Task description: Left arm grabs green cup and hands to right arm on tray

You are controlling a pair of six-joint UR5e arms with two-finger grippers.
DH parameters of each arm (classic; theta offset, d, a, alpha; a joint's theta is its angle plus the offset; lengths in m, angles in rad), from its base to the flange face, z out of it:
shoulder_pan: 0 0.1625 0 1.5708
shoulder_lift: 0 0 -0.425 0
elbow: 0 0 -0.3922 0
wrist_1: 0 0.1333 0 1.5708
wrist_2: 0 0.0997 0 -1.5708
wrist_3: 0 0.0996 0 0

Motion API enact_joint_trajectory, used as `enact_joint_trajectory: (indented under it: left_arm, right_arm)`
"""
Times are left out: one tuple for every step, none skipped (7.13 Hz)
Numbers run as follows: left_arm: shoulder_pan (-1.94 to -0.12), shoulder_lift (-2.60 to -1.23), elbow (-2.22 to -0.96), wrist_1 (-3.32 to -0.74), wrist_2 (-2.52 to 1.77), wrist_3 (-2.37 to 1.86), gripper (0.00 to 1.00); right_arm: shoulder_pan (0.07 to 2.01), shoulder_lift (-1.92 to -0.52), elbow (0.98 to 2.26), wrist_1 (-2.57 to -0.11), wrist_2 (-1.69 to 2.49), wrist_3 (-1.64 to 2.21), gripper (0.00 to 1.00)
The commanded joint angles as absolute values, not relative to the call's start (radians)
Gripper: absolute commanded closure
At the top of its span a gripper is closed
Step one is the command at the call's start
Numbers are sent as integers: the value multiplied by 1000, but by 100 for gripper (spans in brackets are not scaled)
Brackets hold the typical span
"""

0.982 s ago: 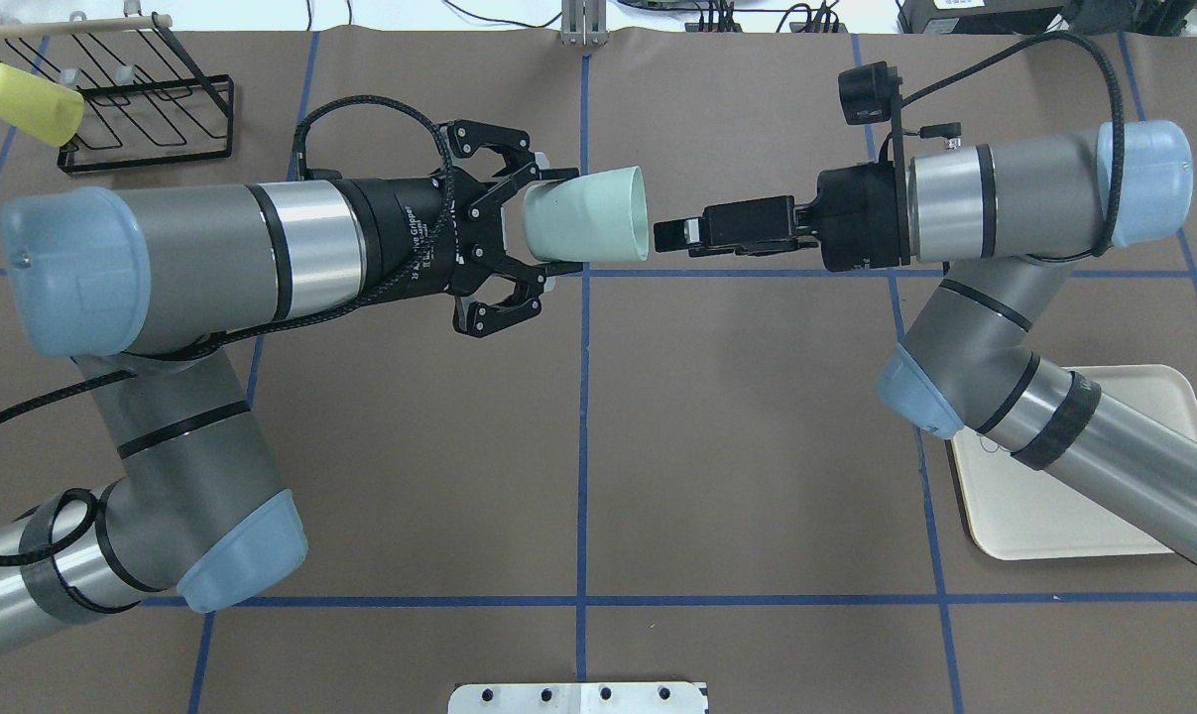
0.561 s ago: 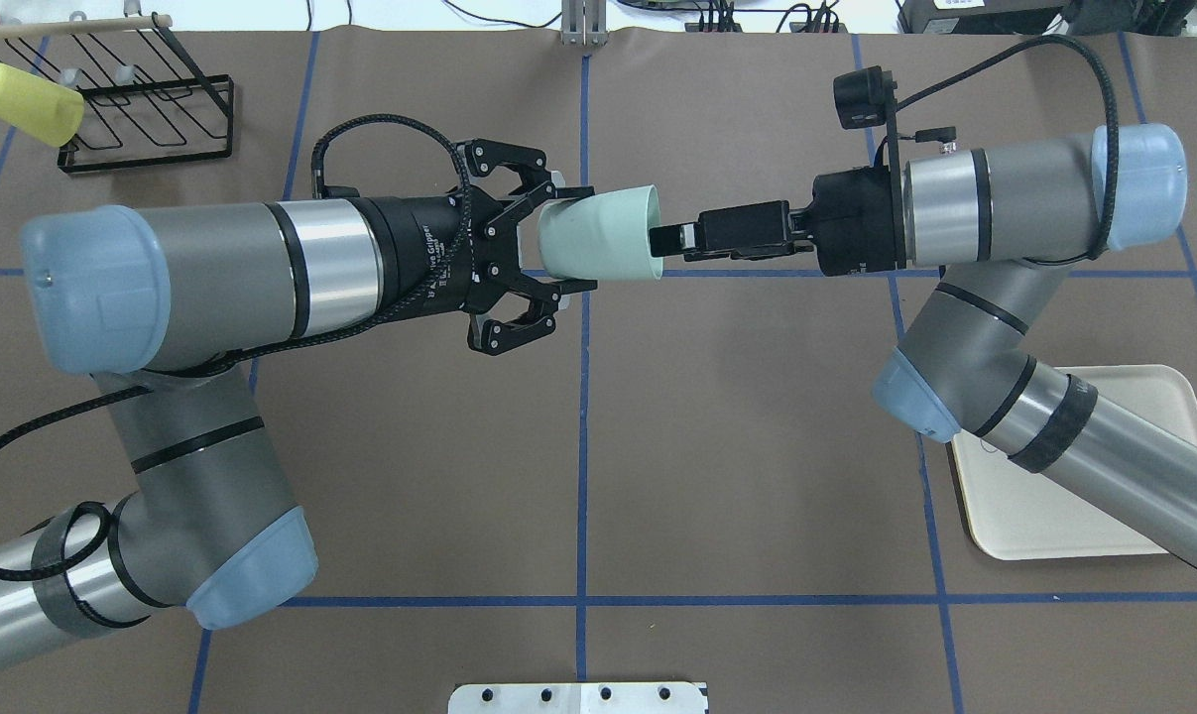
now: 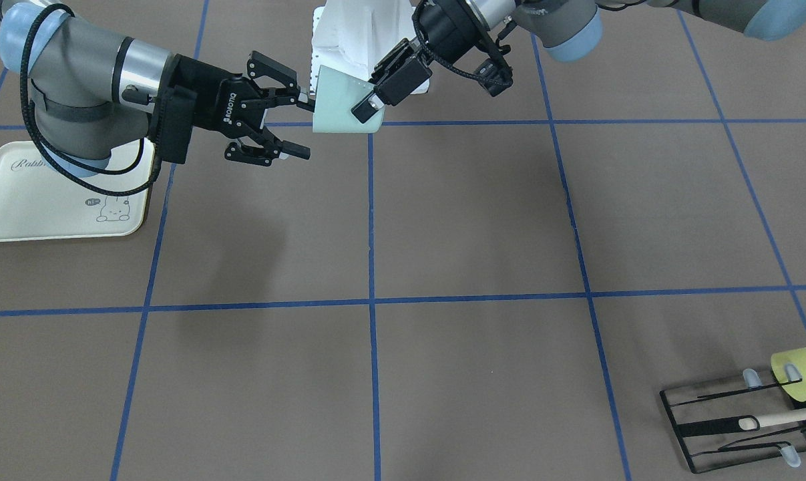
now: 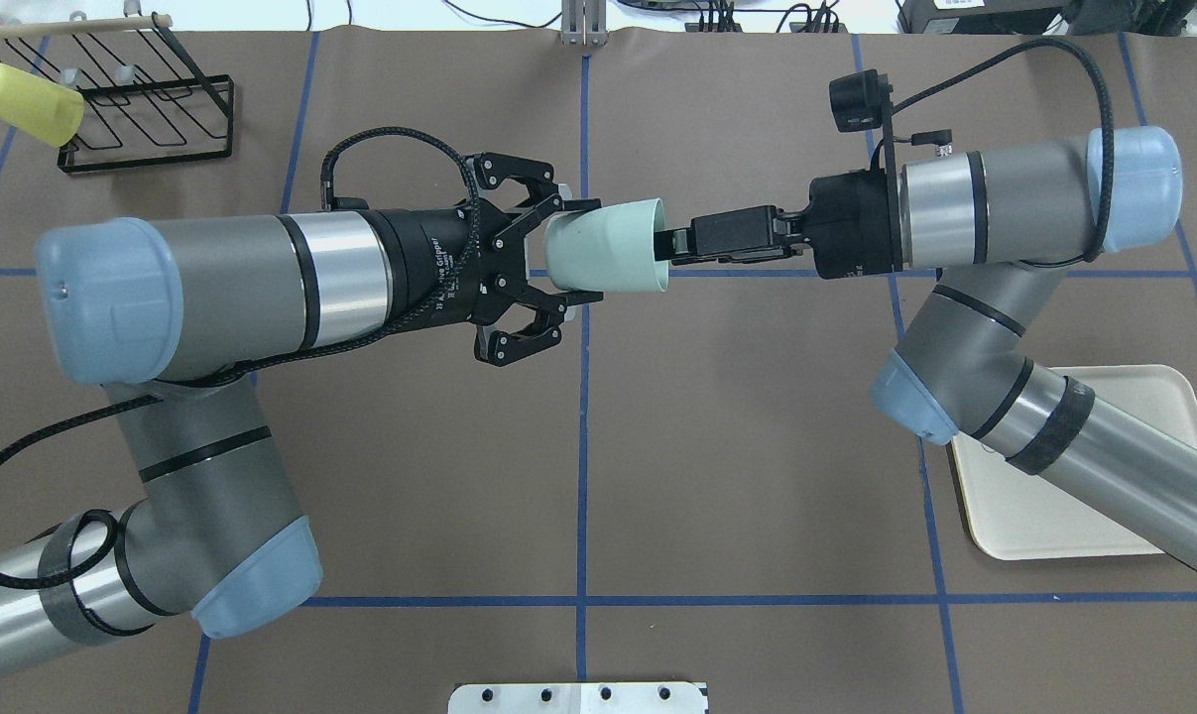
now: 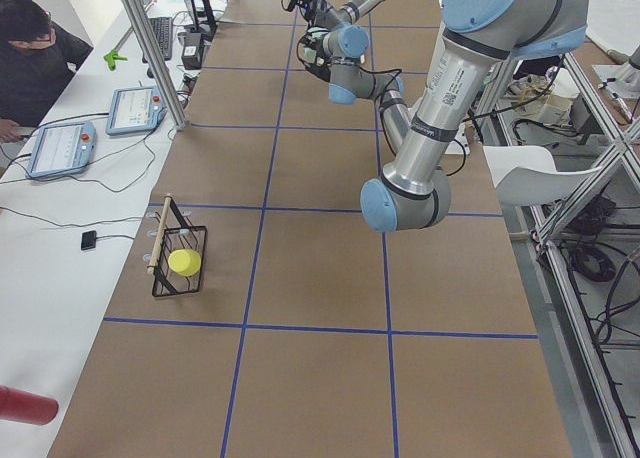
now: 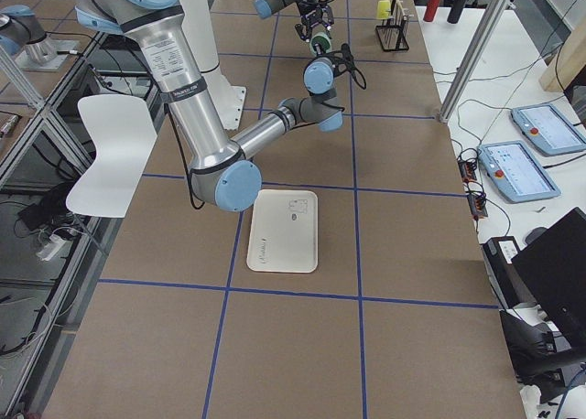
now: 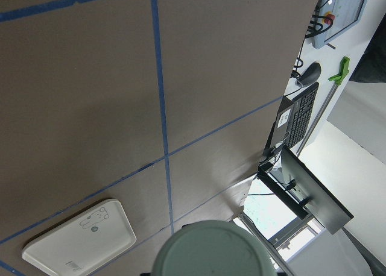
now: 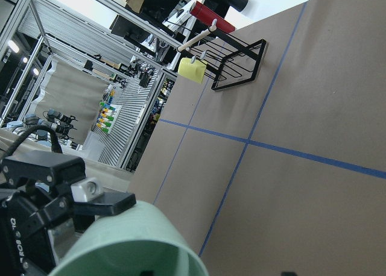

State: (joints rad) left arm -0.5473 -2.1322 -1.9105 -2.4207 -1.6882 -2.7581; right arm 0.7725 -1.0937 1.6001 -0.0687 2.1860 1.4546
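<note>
Overhead exterior: right arm (image 4: pixel 1114 451) covers tray (image 4: pixel 1034 516) (partly); rack (image 4: pixel 147 109) well apart.

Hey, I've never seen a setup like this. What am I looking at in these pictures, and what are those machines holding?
These are two robot arms at a brown table marked with blue tape. One picture looks down from behind the robot, one faces it across the table, two look along the table from its ends, and two come from cameras on the wrists. The left claw is shut on a pale green cup, held sideways in the air, mouth toward the right claw, which is open at the cup's rim and does not grip it yet. On the table lie a cream tray with a bunny drawing and a black wire rack carrying a yellow-green cup.
</note>
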Motion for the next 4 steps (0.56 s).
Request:
enact_joint_trajectory:
  left_arm:
    - [-540, -2132, -1908, -2422, -1687, -2758, 70]
    - [-537, -2132, -1907, -2421, -1687, -2758, 70]
    - [-534, -2132, -1907, -2421, -1687, -2758, 69]
    - [-528, -2135, -1907, -2421, -1687, -2761, 69]
  right_arm:
    - [772, -1091, 1601, -67, 2186, 1454, 39]
    - [770, -1088, 1601, -67, 2184, 1454, 41]
    - [766, -1085, 1601, -67, 2166, 1454, 42]
    - [762, -1085, 1601, -67, 2161, 1454, 42]
